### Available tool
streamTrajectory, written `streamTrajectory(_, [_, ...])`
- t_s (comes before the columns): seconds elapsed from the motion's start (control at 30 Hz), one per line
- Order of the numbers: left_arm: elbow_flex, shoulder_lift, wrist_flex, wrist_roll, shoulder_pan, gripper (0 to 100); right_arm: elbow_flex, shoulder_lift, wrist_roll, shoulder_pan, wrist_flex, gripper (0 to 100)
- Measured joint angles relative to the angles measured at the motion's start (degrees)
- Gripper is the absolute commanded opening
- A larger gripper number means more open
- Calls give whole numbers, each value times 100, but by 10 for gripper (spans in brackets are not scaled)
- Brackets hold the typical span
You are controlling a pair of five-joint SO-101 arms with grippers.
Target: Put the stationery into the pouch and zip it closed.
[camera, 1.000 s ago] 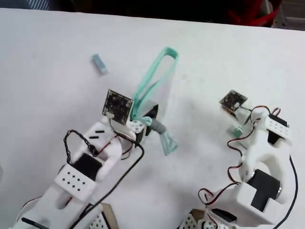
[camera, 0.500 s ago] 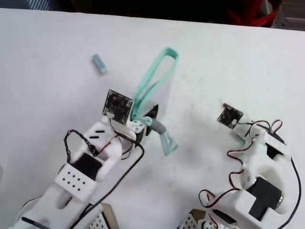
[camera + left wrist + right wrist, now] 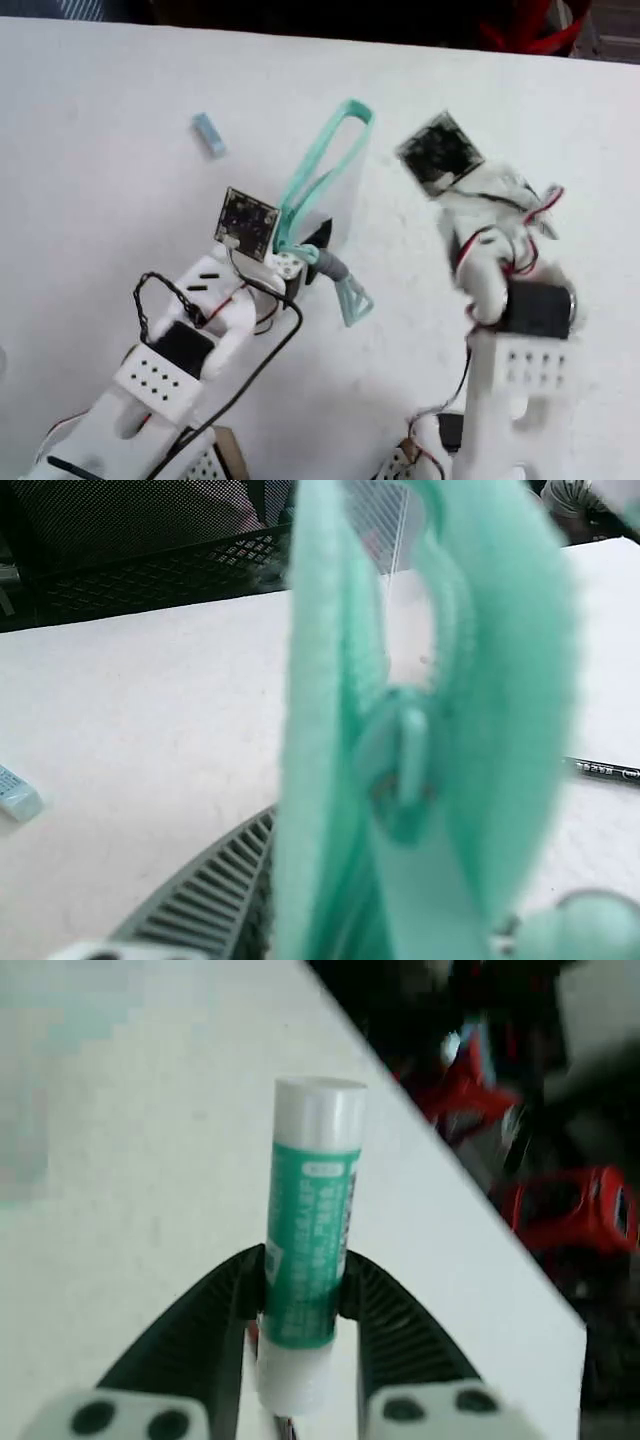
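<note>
Two pincers, right pincer (image 3: pixel 300 1272) pinching a green glue stick (image 3: pixel 310 1190) that juts beyond its tips, left pincer (image 3: pixel 312 256) clamped on one end of the mint pouch (image 3: pixel 322 180), pouch stretching away from it across the desk (image 3: pixel 100 220), mouth open.

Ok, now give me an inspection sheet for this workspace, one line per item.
Surface: white table, faint specks.
Job's things: pouch mouth open; glue stick in the right gripper; small blue block and pen lying on the table.
Clutter: nothing seen.
Grippers: left gripper shut on the pouch's end; right gripper shut on the glue stick, above the table.
Cables: black cable loops off the left arm; red wires on the right arm.
Surroundings: black mesh and red objects beyond the table.
</note>
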Motion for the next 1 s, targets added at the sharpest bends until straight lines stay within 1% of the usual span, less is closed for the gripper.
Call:
streamTrajectory(0.13, [0, 0, 0, 0, 0, 158, -1301, 273, -1064, -818, -18, 19])
streamTrajectory(0.27, [0, 0, 0, 0, 0, 158, -2330, 1011, -1969, -1530, -273, 19])
streamTrajectory(0.37, [0, 0, 0, 0, 0, 158, -2620, 1468, -2444, -1960, -686, 19])
streamTrajectory(0.47, [0, 0, 0, 0, 0, 158, -2629, 1864, -2971, -2075, -1187, 19])
streamTrajectory(0.57, [0, 0, 0, 0, 0, 158, -2374, 2022, -3420, -2057, -1565, 19])
streamTrajectory(0.67, [0, 0, 0, 0, 0, 158, -1829, 2004, -3675, -2004, -1846, 19])
streamTrajectory(0.77, [0, 0, 0, 0, 0, 158, -985, 1829, -3754, -1925, -2268, 19])
streamTrajectory(0.9, [0, 0, 0, 0, 0, 158, 141, 1222, -3754, -1960, -2778, 19])
streamTrajectory(1.0, [0, 0, 0, 0, 18, 158, 607, 738, -3754, -1952, -2954, 19])
